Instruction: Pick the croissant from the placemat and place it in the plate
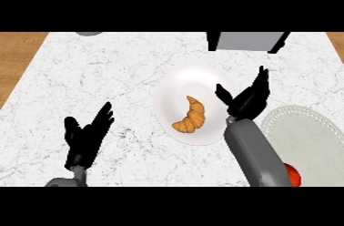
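A golden-brown croissant lies on the white plate in the middle of the marble counter. My right hand hovers at the plate's right rim, open, its fingers straight and pointing away, with nothing in it. It is apart from the croissant. The round pale placemat lies to the right, partly hidden by my right forearm. My left hand rests open at the lower left, fingers up, far from the plate.
A grey box-shaped object stands at the counter's far edge, right of centre. A grey round object peeks in at the far left. A red object shows beside my right forearm. Wooden floor borders the counter's left and right.
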`<state>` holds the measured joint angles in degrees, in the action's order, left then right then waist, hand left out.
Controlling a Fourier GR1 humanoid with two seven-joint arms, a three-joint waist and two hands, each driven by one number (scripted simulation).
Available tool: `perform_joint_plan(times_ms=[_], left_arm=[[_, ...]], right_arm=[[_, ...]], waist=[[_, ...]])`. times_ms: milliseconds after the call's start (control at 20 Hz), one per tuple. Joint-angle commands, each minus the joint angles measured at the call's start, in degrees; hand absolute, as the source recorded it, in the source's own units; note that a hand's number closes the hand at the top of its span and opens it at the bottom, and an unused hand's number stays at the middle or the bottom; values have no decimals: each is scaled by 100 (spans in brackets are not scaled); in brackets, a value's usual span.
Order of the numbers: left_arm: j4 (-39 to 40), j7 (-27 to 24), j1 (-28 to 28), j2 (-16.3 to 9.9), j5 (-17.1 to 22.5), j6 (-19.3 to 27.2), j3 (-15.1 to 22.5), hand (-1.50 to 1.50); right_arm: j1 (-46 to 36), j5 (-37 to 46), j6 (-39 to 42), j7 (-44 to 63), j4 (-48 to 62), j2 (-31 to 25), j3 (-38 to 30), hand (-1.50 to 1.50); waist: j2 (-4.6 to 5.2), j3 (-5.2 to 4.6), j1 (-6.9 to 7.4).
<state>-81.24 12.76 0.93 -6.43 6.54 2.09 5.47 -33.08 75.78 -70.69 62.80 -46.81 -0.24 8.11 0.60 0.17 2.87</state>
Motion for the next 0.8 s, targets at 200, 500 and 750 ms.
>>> perform_joint_plan(times_ms=[200, 500, 750], left_arm=[[135, -170, -152, 119, -63, 73, 12, 0], [200, -26, -85, -58, -45, 116, -222, 0], [-226, 137, -236, 170, -92, 212, 4, 0]], right_arm=[[750, -96, -1474, 657, -868, 23, 530, -150], [2055, -426, -1494, 593, -2577, 23, 1979, -150], [2928, -56, -1505, 537, -3166, 23, 2756, -150]], waist=[[-54, -7, -151], [-102, -16, -328], [-79, -11, -266]])
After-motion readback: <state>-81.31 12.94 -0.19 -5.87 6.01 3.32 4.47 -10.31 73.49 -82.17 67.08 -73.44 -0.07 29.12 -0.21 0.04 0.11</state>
